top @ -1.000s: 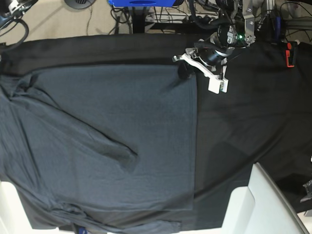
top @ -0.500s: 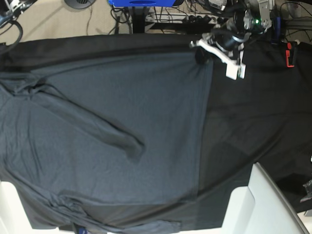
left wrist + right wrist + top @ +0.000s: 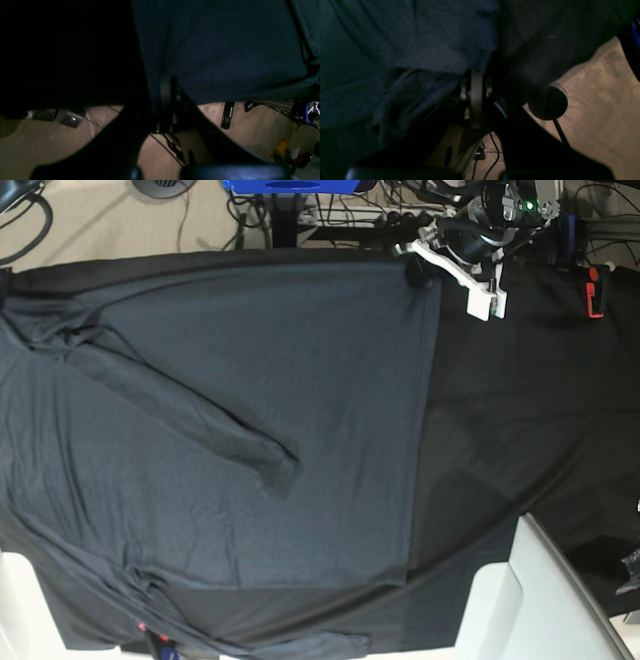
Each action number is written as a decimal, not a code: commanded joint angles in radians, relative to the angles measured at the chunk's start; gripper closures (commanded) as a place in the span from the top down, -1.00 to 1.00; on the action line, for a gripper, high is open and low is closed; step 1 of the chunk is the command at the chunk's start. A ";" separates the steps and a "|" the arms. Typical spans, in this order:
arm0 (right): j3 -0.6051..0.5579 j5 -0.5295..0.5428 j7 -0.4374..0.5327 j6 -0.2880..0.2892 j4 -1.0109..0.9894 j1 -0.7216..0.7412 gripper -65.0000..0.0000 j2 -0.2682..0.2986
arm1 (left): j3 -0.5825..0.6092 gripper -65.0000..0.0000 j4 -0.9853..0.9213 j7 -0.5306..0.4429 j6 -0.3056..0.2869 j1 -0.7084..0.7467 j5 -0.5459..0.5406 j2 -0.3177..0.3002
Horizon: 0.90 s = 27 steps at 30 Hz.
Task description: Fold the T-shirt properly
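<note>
Both tools, the left tool (image 3: pixel 418 272) and right tool (image 3: pixel 476 82), are clamped on the T-shirt (image 3: pixel 240 430), which has been dragged toward the tabletop's (image 3: pixel 540 410) far edge and spread flatter, readying it, I judge, for folding.

Slate-grey T-shirt (image 3: pixel 220 400), black table cloth (image 3: pixel 540 410)

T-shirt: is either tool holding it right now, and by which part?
Both are. The left tool is shut on the T-shirt at its far hem corner. The right tool, outside the base view, is shut on bunched fabric at another edge.
</note>
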 commanded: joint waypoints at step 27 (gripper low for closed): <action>-0.227 0.005 -0.036 -0.168 0.034 0.109 -1.00 0.077 | -0.006 -1.00 0.013 0.177 0.007 -0.223 -0.001 -0.005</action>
